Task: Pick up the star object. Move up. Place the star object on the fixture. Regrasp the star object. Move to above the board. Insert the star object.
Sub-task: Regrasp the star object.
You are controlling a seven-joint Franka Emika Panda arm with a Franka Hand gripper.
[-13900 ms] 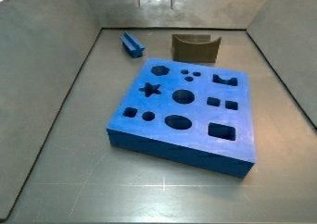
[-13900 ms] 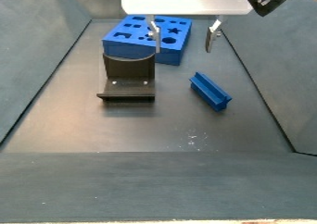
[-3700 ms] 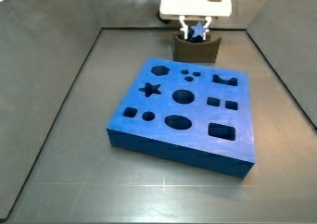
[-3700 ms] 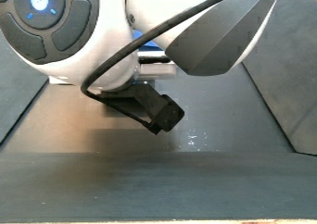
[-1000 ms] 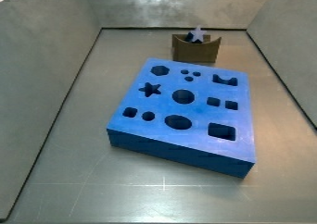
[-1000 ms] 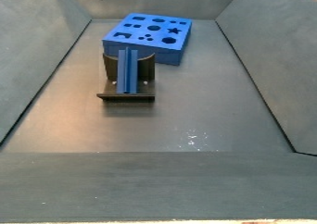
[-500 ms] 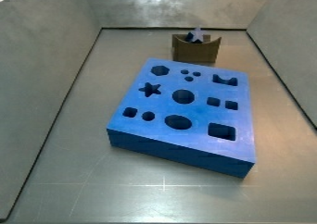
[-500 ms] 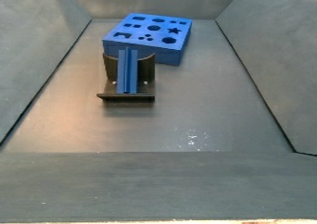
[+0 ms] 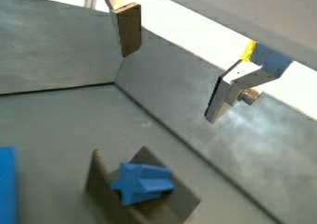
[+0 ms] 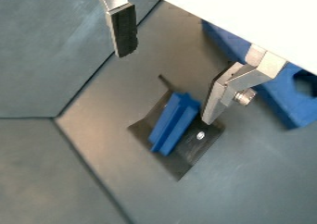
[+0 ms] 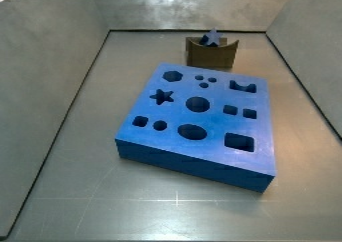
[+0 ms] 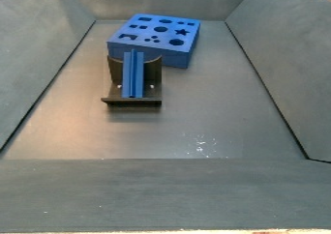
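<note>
The small blue star-section peg, the star object (image 12: 137, 72), lies in the curved notch of the fixture (image 12: 119, 81), a small dark olive-brown block on a dark base plate; in a side view its star-shaped end (image 11: 211, 38) pokes up above the fixture's top edge (image 11: 201, 54), and in another side view its length runs along the fixture toward the near side. In both wrist views the peg rests on the fixture, seen end-on (image 9: 141, 182) and lengthwise (image 10: 172, 122), with the dark fixture around it (image 9: 107, 181) (image 10: 188, 152). Just beyond the fixture sits the board (image 11: 201, 123), a large thick blue slab with star, round, oval and square cut-outs; in a side view it lies nearer than the fixture, and in the other it lies farther (image 12: 162, 37). All of this stands on the dull grey floor (image 12: 195, 122) of a bin with sloping grey walls. The hand (image 10: 173, 64) hangs above the peg, well clear of it, out of sight in one side view, with just its fingertips showing at the top edge of the other; its two flat silver fingers with dark pads (image 10: 122, 29) are spread wide with nothing between them, as the wrist views (image 9: 181, 61) show, one finger (image 9: 129, 28) on each side of the fixture below.
</note>
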